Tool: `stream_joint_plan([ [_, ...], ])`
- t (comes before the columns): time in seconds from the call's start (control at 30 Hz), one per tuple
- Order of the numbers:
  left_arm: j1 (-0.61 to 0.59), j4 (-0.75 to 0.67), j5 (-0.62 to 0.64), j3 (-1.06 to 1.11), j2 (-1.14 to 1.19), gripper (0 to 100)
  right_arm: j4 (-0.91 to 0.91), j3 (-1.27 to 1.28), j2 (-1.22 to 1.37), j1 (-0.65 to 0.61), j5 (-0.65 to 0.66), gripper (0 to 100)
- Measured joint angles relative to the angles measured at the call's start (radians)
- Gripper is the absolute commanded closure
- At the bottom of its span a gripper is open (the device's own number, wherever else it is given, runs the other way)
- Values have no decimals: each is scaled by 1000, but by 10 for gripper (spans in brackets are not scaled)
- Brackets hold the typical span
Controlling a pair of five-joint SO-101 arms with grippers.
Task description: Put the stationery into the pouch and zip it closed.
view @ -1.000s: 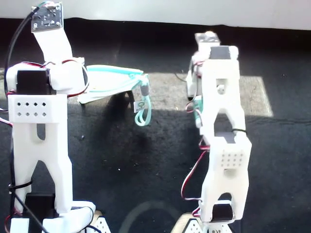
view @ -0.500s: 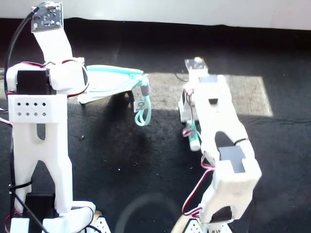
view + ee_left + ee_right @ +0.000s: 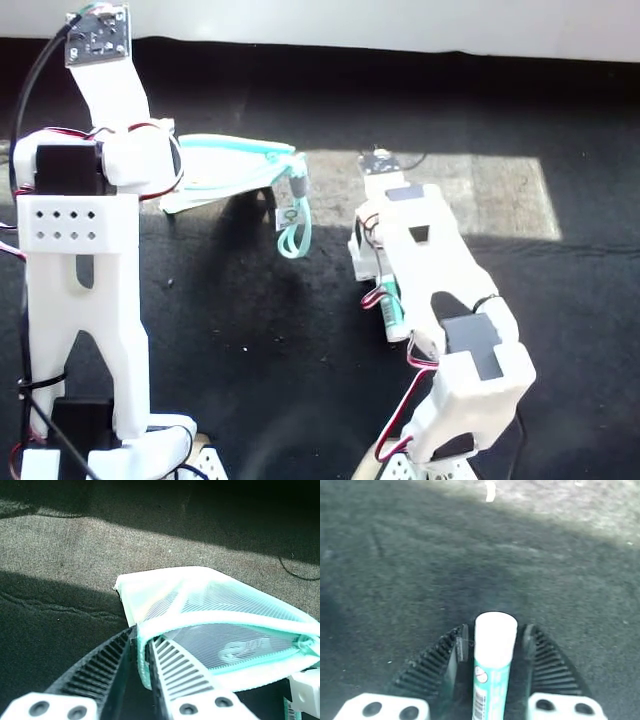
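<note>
A mint mesh pouch [image 3: 225, 170] hangs lifted above the dark mat at the back left, its zipper mouth [image 3: 260, 655] agape. My left gripper [image 3: 142, 650] is shut on the pouch's [image 3: 215, 625] bound edge near one corner. To the right of the pouch, my right gripper [image 3: 385, 300] is shut on a glue stick [image 3: 392, 318] with a teal body and white cap. In the right wrist view the glue stick [image 3: 492, 655] sits upright between the ribbed fingers [image 3: 440, 655], white cap at the top. A gap of mat separates stick and pouch.
A teal loop strap and white tag [image 3: 292, 228] dangle from the pouch's zipper end. A sunlit strip of mat [image 3: 500, 195] lies at the back right. A small white scrap [image 3: 490, 491] lies on it. A thin cable [image 3: 295, 572] trails on the mat beyond the pouch.
My right arm has swung left and toward the front, carrying the glue stick closer to the pouch side. The left arm and pouch have stayed still.
</note>
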Motion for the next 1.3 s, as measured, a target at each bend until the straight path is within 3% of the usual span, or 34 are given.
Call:
stream_joint_plan([
  [0.43,0,0,0,0,0,992,-2,2,0,-17,2,846],
  [0.73,0,0,0,0,0,992,-3,-21,57,-11,72,848],
  [0.8,0,0,0,0,0,992,-2,-57,106,8,81,875],
  [0.9,0,0,0,0,0,992,31,-115,178,34,83,998],
  [1.07,0,0,0,0,0,992,91,-187,201,69,89,991],
  [1.3,0,0,0,0,0,992,203,-216,-15,71,92,991],
])
